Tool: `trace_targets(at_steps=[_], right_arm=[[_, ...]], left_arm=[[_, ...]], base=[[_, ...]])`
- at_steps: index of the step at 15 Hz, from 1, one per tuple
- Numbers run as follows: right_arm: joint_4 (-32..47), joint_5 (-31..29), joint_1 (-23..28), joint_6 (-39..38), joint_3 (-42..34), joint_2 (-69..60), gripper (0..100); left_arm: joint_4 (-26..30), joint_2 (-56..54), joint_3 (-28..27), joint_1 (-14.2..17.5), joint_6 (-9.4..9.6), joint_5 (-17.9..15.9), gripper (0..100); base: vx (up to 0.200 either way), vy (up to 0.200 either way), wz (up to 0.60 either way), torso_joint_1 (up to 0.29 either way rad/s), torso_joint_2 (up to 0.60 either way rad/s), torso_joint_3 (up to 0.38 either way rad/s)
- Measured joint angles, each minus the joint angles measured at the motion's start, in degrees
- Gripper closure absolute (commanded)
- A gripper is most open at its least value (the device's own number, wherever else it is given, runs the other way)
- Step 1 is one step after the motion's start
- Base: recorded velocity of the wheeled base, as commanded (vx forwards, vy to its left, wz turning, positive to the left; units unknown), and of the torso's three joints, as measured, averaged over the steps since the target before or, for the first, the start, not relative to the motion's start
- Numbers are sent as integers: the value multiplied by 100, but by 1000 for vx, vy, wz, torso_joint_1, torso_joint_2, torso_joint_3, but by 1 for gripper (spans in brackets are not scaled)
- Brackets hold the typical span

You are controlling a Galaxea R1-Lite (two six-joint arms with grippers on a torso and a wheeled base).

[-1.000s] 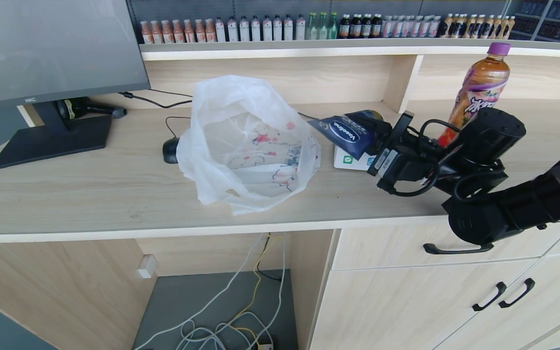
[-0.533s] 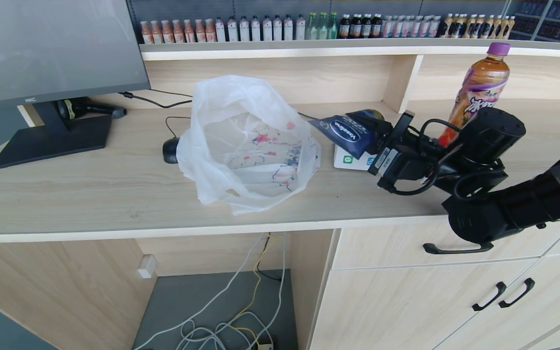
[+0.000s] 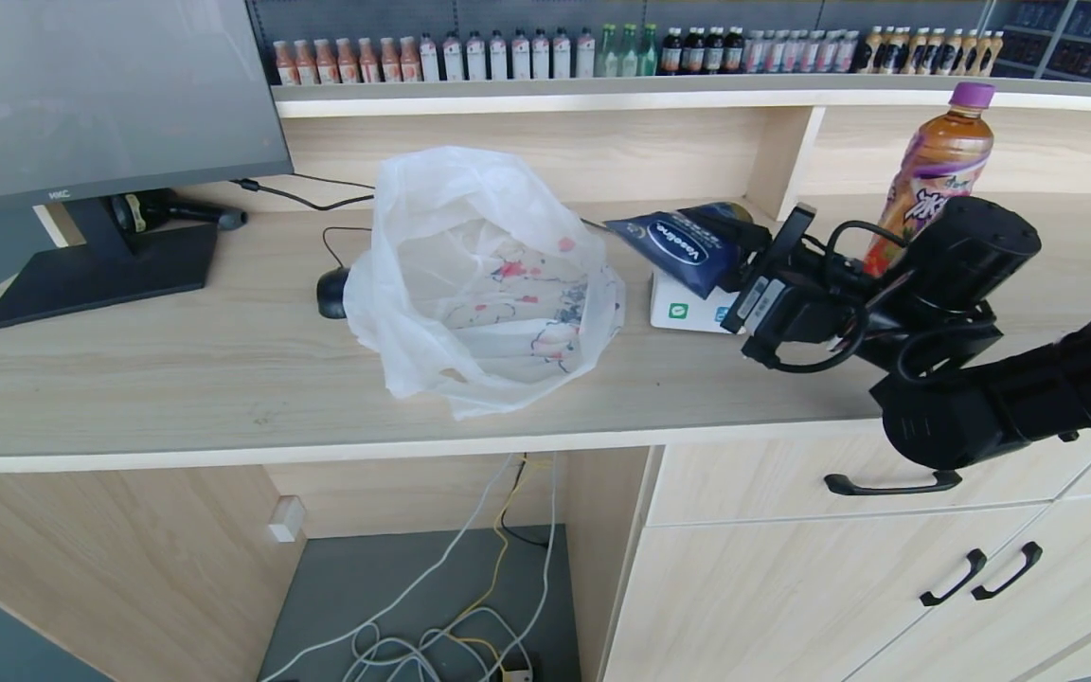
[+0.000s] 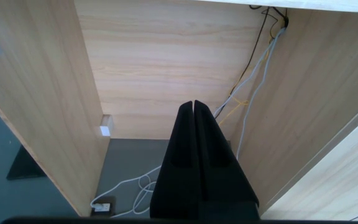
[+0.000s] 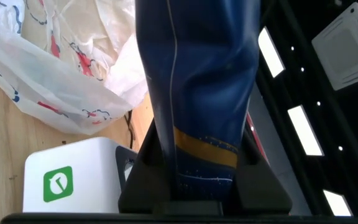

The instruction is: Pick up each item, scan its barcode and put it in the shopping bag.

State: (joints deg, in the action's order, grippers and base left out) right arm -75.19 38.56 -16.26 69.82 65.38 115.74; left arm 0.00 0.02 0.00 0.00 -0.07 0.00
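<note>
We see a long wooden table with a dark monitor standing at its left end. Near the middle of the table sits the white shopping bag, its mouth open upward, its sides printed with red and blue marks. Right of the bag, the right pincer is clamped on a dark blue tube, which it holds above the table with the flat end pointing toward the bag's upper edge. In the right wrist view the pincer presses the tube from both sides. Behind the right arm an orange-brown bottle with a purple cap stands upright. Under the tube a white box with a green mark lies on the table, just beside the bag. A black mouse sits against the bag's left side. The left pincer hangs below the tabletop, its fingers pressed together on nothing, before the open bay with loose cables.
</note>
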Motion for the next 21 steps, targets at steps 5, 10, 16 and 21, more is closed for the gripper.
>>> trace_targets(at_steps=[5,10,16,21], right_arm=[[257,-265,-145,-533,-363,-722,100],[-610,-1330,-545,-2319,-1259,-1285,100],[-783,-3062,-1391,-4417,-2400,-2065,100],[-736,-3196,-1417,-5866,-2767,-2553,100]], left_arm=[[0,0,0,0,0,0,100],[0,0,0,0,0,0,100],[0,0,0,0,0,0,100],[0,0,0,0,0,0,100]], base=[[0,0,0,0,0,0],[0,0,0,0,0,0],[0,0,0,0,0,0],[0,0,0,0,0,0]])
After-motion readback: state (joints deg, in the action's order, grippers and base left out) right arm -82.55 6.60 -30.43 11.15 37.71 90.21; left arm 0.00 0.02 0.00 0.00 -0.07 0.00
